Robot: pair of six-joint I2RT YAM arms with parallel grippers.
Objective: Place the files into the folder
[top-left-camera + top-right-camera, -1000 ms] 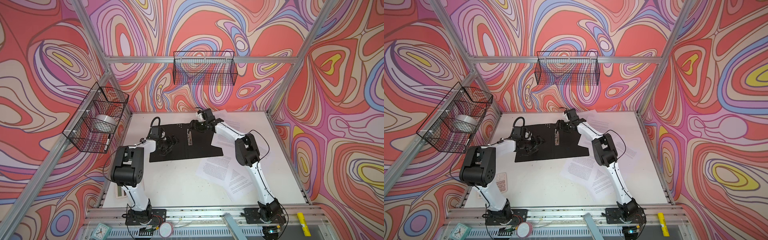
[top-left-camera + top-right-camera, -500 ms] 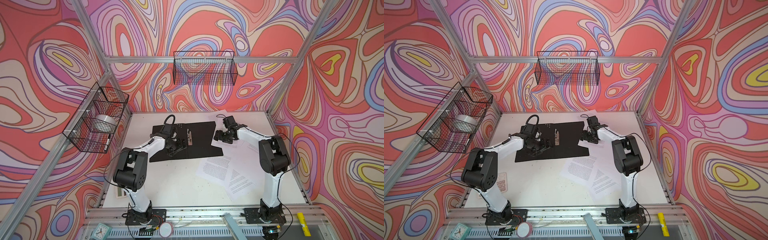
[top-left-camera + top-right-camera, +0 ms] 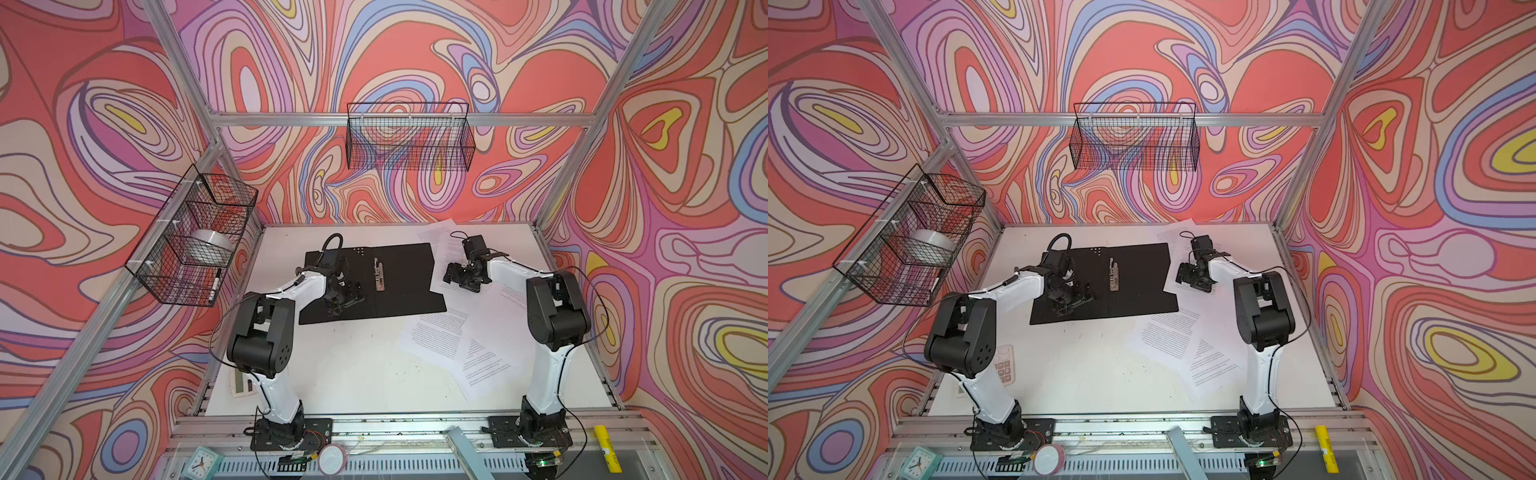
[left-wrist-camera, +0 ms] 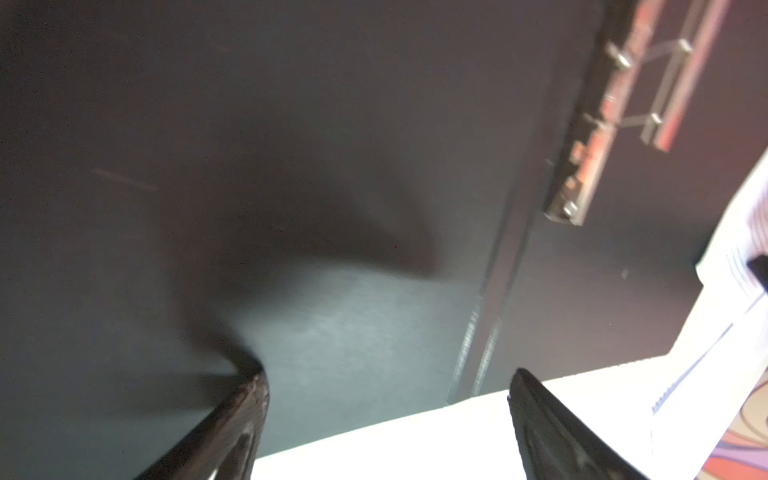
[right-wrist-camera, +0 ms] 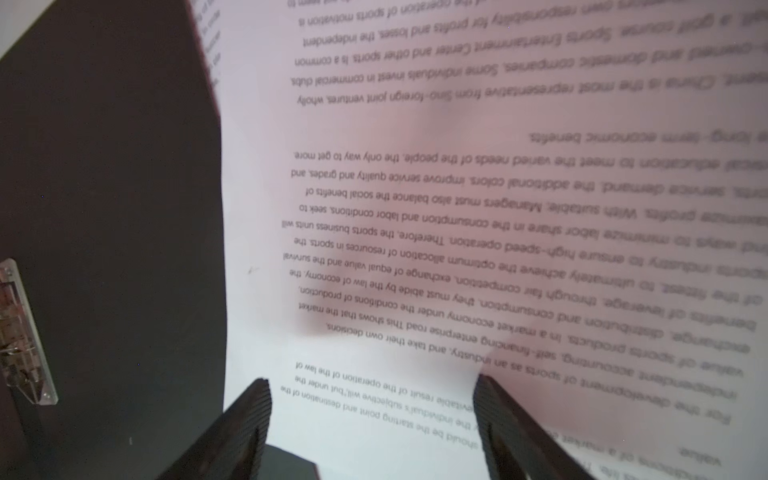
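Gaping wide with nothing between its fingers, your left gripper (image 3: 347, 297) (image 4: 386, 374) hangs low over the left half of the flat black-lined folder (image 3: 409, 266) (image 4: 249, 124), near its metal clip (image 3: 379, 274). Your right gripper (image 3: 463, 278) (image 5: 370, 378), equally parted and empty, hangs over a white text-printed sheet (image 5: 457, 208) just beside the folder's right edge. More loose white printed sheets (image 3: 436, 340) lie nearer, right of centre.

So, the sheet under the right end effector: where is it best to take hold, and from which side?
Probably the sheet edge next to the folder, reached from above by the right end effector. The sheet lies flat, so only an edge offers a hold, and this edge lies by its open jaws. Whether the folder overlaps it is unclear.
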